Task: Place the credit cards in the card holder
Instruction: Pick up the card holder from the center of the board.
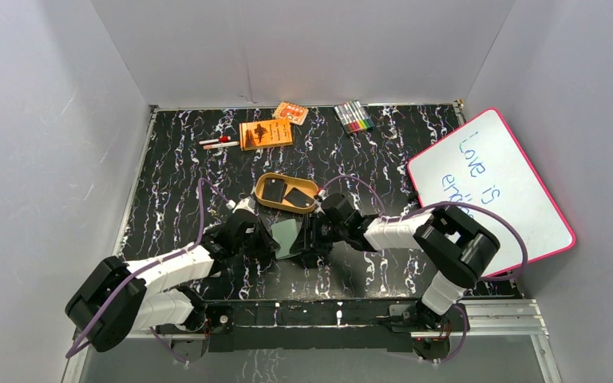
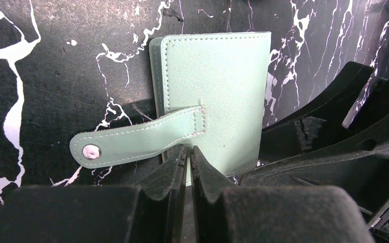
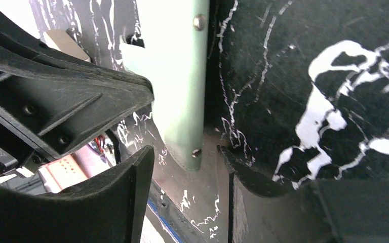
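Note:
A mint green card holder [image 1: 288, 237] lies on the black marbled table between my two grippers. In the left wrist view the holder [image 2: 218, 86] is closed flat with its snap strap [image 2: 131, 142] hanging loose to the left. My left gripper [image 2: 188, 157] is pinched shut on the holder's near edge. My right gripper [image 3: 187, 164] is open, and the holder's edge [image 3: 180, 91] lies just beyond its tips. Two black credit cards [image 1: 276, 190] [image 1: 298, 197] lie in a yellow oval tray [image 1: 264, 199] just behind the holder.
A whiteboard [image 1: 487, 191] with a pink rim leans at the right. An orange booklet [image 1: 266, 133], a small orange pack [image 1: 290, 112], markers [image 1: 353, 116] and pens [image 1: 219, 142] lie at the back. Grey walls enclose the table.

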Controlling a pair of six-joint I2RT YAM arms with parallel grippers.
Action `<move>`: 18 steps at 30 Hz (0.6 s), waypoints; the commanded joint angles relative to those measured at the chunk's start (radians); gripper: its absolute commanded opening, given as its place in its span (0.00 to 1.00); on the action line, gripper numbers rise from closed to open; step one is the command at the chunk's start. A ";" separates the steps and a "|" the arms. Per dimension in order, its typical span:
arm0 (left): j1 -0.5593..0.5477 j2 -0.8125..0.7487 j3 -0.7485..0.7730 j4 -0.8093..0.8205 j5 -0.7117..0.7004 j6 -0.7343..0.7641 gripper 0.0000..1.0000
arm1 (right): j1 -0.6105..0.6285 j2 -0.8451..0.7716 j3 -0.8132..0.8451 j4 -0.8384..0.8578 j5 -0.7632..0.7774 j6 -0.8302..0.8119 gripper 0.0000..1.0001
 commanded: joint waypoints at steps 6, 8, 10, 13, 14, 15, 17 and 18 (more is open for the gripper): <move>-0.003 0.059 -0.076 -0.053 -0.040 -0.001 0.06 | -0.007 0.064 -0.022 0.252 -0.057 0.067 0.54; -0.003 0.065 -0.081 -0.046 -0.038 -0.004 0.06 | -0.008 0.075 -0.022 0.273 -0.057 0.073 0.52; -0.003 0.071 -0.083 -0.041 -0.034 -0.005 0.05 | -0.010 0.084 -0.021 0.288 -0.055 0.077 0.49; -0.003 0.074 -0.083 -0.038 -0.032 -0.003 0.05 | -0.010 0.093 -0.022 0.314 -0.041 0.077 0.42; -0.003 0.072 -0.084 -0.038 -0.032 -0.003 0.05 | -0.010 0.095 -0.023 0.323 -0.035 0.078 0.41; -0.003 0.072 -0.084 -0.037 -0.032 -0.002 0.05 | -0.010 0.098 -0.025 0.337 -0.031 0.078 0.40; -0.003 0.073 -0.087 -0.035 -0.032 -0.001 0.05 | -0.010 0.106 -0.023 0.362 -0.025 0.084 0.40; -0.003 0.075 -0.087 -0.033 -0.030 -0.002 0.05 | -0.010 0.112 -0.022 0.376 -0.026 0.085 0.38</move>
